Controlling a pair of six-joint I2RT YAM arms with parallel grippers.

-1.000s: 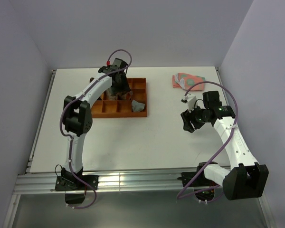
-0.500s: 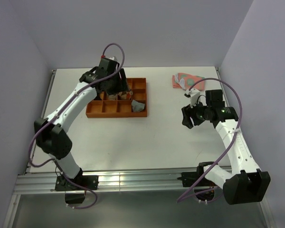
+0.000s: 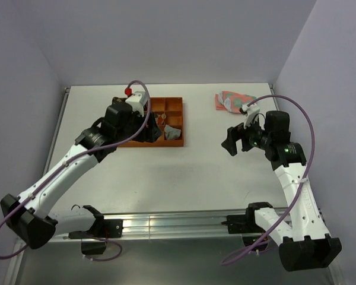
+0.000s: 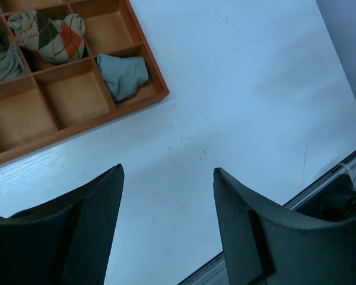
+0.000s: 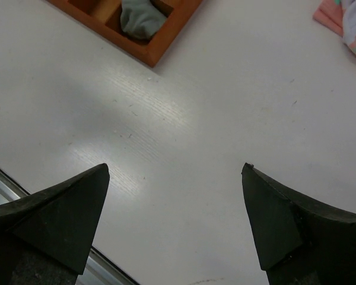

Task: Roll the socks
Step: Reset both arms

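No word, number, brand or sign can be read in any view; the argyle sock (image 4: pixel 50 37) in the orange tray (image 4: pixel 156 68) shows only its diamond pattern; the print on the pink cloth (image 3: pixel 225 100) is too small to tell.

The white table (image 3: pixel 184 172) carries an orange divided tray (image 4: pixel 77 127) and pink-and-green socks (image 3: pixel 228 100).

Both arms (image 3: pixel 59 175) are white-linked, black-jointed, trailing purple cables (image 3: pixel 306 120). The left claw (image 4: pixel 167 168) and right claw (image 5: pixel 175 165) have dark, wedge-shaped fingers (image 4: pixel 77 237).
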